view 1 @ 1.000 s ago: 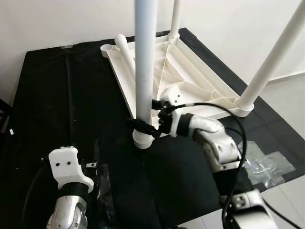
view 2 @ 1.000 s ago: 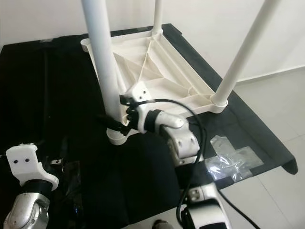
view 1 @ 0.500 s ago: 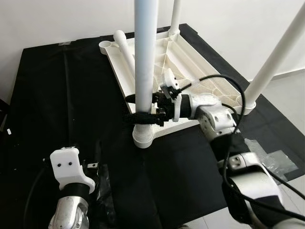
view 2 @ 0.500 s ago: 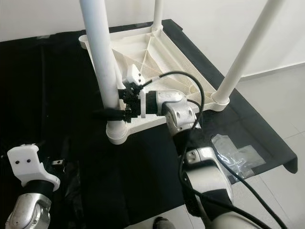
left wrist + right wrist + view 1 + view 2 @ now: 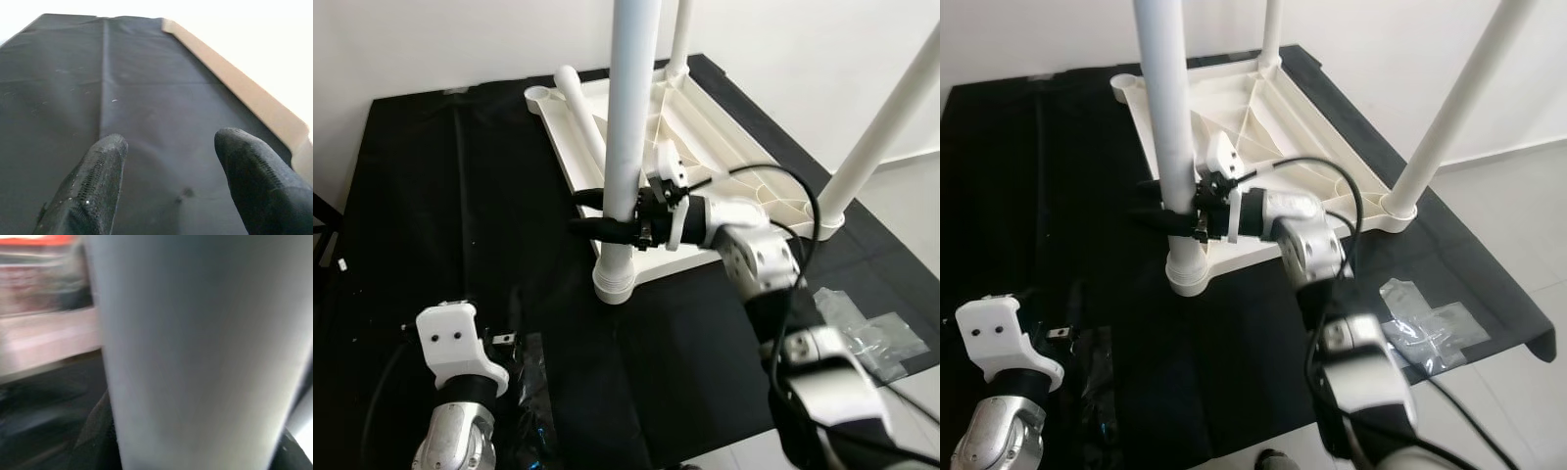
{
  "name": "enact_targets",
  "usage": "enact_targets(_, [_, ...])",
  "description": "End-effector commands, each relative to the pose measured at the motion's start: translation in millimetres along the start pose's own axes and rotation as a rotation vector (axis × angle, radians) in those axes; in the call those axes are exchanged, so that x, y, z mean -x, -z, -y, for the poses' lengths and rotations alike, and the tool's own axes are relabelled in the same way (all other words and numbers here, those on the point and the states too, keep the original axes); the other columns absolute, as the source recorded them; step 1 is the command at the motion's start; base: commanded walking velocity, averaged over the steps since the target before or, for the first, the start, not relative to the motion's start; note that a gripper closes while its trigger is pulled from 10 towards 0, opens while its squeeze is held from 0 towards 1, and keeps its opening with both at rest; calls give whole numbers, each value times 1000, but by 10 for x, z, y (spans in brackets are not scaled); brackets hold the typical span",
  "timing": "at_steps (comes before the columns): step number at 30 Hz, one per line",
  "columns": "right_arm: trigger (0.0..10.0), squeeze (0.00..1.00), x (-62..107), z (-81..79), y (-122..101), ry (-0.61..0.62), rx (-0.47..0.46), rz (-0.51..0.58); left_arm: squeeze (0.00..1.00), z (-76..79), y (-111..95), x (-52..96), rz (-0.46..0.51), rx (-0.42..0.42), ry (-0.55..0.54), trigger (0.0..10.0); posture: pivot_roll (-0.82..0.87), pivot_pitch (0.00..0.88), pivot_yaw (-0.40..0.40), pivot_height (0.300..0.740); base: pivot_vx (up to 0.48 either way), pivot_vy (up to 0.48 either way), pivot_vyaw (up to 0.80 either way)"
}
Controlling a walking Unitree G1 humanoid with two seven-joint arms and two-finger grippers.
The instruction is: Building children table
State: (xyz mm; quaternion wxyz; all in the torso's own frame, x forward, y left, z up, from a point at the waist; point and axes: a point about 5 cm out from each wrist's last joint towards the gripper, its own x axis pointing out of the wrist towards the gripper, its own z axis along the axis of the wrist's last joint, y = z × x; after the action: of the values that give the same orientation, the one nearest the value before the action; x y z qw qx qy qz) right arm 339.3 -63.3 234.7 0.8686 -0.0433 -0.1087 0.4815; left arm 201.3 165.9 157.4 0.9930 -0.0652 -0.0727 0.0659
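Gripping the near white table leg [image 5: 628, 137] partway up, the right gripper [image 5: 607, 220] has its two black fingers clasped around the tube from the robot's right, one on each side. That leg stands upright in the corner socket [image 5: 614, 279] of the overturned white tabletop [image 5: 705, 147], which lies underside-up on the black cloth [image 5: 440, 215], at about 12 o'clock from the robot. Two more legs stand in their sockets, one at the far corner [image 5: 680, 34] and one at 2 o'clock [image 5: 886, 127]. A loose fourth leg [image 5: 579, 108] lies along the tabletop's left edge. Low at 7 o'clock, the left gripper [image 5: 171, 181] hovers over bare cloth with its fingers [image 5: 93, 186] spread apart, holding nothing. Clear plastic bags [image 5: 867, 328] lie at 4 o'clock.
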Motion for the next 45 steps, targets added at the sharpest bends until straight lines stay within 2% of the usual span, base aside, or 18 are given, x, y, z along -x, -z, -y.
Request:
enact_targets(1, [0, 0, 372, 29, 376, 551, 6, -171, 0, -27, 16, 13, -10, 3, -7, 10000, -22, 232, -24, 740, 0, 0, 0])
enact_targets(2, [0, 0, 435, -106, 407, 562, 19, -184, 0, -30, 16, 4, -10, 5, -5, 10000, -20, 233, -18, 740, 0, 0, 0])
enact_targets(3, [0, 0, 435, -106, 407, 562, 19, -184, 0, -30, 16, 4, -10, 5, -5, 10000, -20, 233, -18, 740, 0, 0, 0])
enact_targets(5, [0, 0, 445, -318, 501, 512, -36, -201, 0, -31, 26, -4, -12, 3, 4, 10000, -30, 235, -13, 740, 0, 0, 0])
enact_targets(13, [0, 0, 390, -276, 497, 501, 1, -205, 0, -45, 40, -20, -16, 5, 5, 10000, -18, 214, -11, 740, 0, 0, 0])
enact_targets(14, [10000, 0, 365, -276, 464, 476, 13, -214, 0, -58, 41, -14, -14, 9, 1, 10000, -16, 206, -12, 740, 0, 0, 0])
enact_targets(19, [10000, 0, 334, -280, 358, 467, 28, -196, 0, -52, 47, -20, -21, 17, 18, 10000, -10, 201, -8, 740, 0, 0, 0])
enact_targets(20, [10000, 996, 316, -235, 309, 418, 8, -166, 0, -40, 50, -22, -25, 19, 44, 10000, -4, 197, -3, 740, 0, 0, 0])
enact_targets(21, [10000, 1000, 291, -224, 272, 332, -31, -141, 0, -26, 54, -23, -31, 19, 74, 10000, 6, 189, -1, 740, 0, 0, 0])
enact_targets(24, [10000, 1000, 281, -178, 224, 282, -35, -117, 0, -14, 53, -23, -35, 16, 106, 10000, 6, 189, -1, 740, 0, 0, 0])
enact_targets(26, [10000, 1000, 281, -23, 106, 139, -27, -85, 0, 37, 6, -5, -11, -14, 252, 10000, 18, 178, -6, 740, 0, 0, 0])
enact_targets(29, [10000, 1000, 302, 87, 21, 62, -10, -78, 0, 53, -24, 18, 8, -42, 347, 10000, 18, 179, -7, 740, 0, 0, 0])
enact_targets(30, [10000, 0, 336, 132, -38, -36, 24, -89, 0, 15, -53, 40, 17, -35, 391, 10000, 21, 179, -10, 740, 0, 0, 0])
enact_targets(32, [10000, 0, 384, 170, -100, -148, 58, -105, 0, -30, -89, 66, 27, -24, 434, 10000, 20, 178, -10, 740, 0, 0, 0])
enact_targets(34, [10000, 0, 394, 178, -112, -165, 67, -109, 0, -38, -97, 71, 29, -20, 440, 10000, 20, 177, -10, 740, 0, 0, 0])
enact_targets(38, [10000, 0, 445, 224, -148, -408, 53, -158, 0, -163, -293, 239, 53, 31, 671, 10000, 25, 176, -9, 740, 0, 0, 0])
enact_targets(41, [10000, 0, 378, 288, -112, -460, 52, -191, 0, -268, -394, 323, 55, 47, 756, 10000, 38, 173, -13, 740, 0, 0, 0])
enact_targets(45, [10000, 0, 343, 282, -106, -518, 23, -195, 0, -354, -463, 365, 55, 33, 764, 10000, 44, 175, -18, 740, 0, 0, 0])
